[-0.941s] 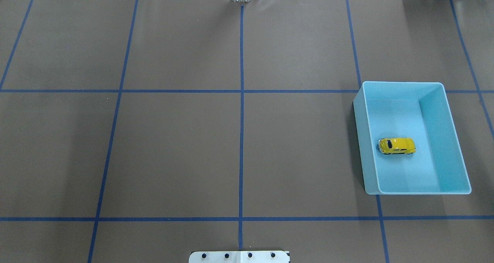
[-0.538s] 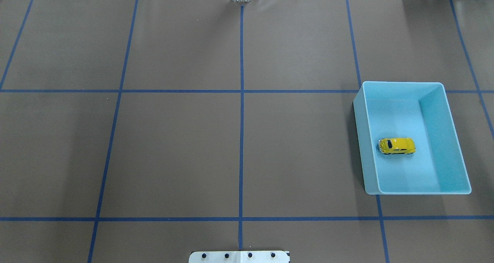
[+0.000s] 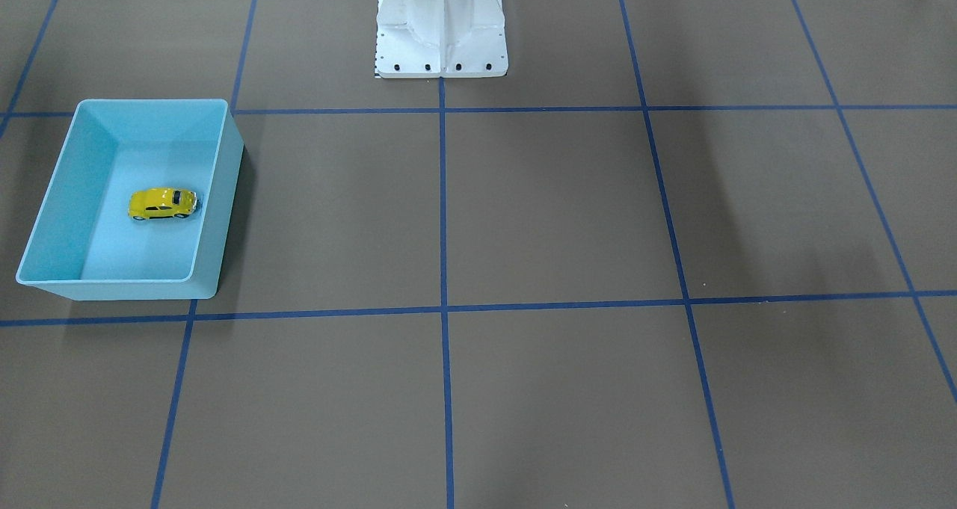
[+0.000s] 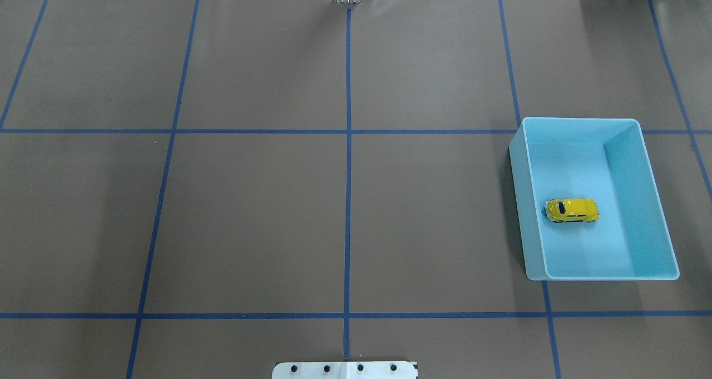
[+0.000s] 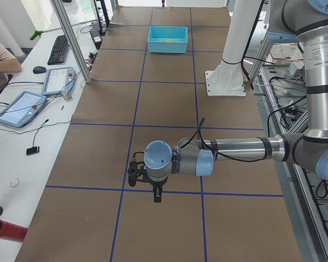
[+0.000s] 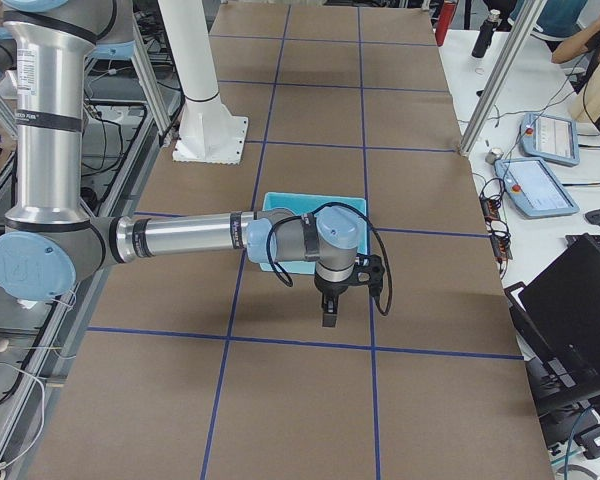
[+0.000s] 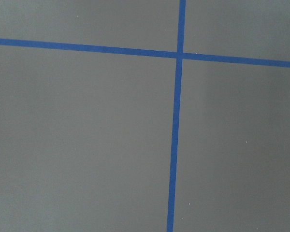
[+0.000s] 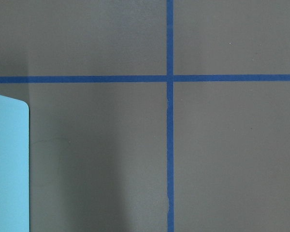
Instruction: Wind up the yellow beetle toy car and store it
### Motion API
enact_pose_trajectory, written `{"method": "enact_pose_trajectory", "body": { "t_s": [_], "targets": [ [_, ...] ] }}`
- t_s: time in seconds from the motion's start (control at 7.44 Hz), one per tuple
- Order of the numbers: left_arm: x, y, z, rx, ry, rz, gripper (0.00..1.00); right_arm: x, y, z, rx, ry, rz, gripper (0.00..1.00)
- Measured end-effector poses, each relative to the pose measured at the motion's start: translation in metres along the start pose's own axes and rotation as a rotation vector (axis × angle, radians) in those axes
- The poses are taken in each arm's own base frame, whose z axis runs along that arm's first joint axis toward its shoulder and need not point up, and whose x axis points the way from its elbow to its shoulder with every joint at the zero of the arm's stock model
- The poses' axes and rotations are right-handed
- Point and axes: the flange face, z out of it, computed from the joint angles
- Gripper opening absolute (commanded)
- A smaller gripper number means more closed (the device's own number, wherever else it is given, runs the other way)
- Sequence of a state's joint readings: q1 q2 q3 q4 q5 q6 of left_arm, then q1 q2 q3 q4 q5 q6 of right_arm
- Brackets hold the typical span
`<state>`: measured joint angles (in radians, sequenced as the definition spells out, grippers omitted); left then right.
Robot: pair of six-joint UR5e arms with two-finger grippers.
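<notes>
The yellow beetle toy car (image 4: 572,210) (image 3: 162,203) rests on its wheels on the floor of the light-blue bin (image 4: 578,121) (image 3: 149,104), a little toward the robot's side. Neither gripper shows in the overhead or front-facing views. The left gripper (image 5: 157,194) hangs over the table near the left end, far from the bin. The right gripper (image 6: 329,318) hovers just beyond the bin's outer side, fingers pointing down. I cannot tell whether either is open or shut. The right wrist view catches only a corner of the bin (image 8: 7,164).
Brown table cover with a grid of blue tape lines (image 4: 348,201). The white robot base (image 3: 441,23) stands at the centre of the robot's edge. Operator desks with tablets, a keyboard and a laptop line the table's side opposite the robot; a person's arm (image 5: 0,57) rests on one.
</notes>
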<state>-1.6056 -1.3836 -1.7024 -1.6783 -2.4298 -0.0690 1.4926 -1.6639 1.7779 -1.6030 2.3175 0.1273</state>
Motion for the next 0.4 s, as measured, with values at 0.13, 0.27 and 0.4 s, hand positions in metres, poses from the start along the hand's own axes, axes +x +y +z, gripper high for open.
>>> {"method": "enact_pose_trajectory", "body": {
  "t_s": [0.13, 0.27, 0.4],
  "targets": [
    [0.0008, -0.0011, -0.0003, 0.001, 0.0, 0.002, 1.0, -0.0001, -0.0001, -0.0001, 0.0, 0.0, 0.0, 1.0],
    [0.0013, -0.0026, -0.0006, 0.002, -0.001, 0.003, 1.0, -0.0001, -0.0001, 0.0, 0.0, 0.0, 0.0, 1.0],
    [0.0025, -0.0055, -0.0013, 0.004, -0.003, 0.003, 1.0, -0.0002, -0.0002, -0.0002, 0.0, 0.0, 0.0, 1.0]
  ]
}}
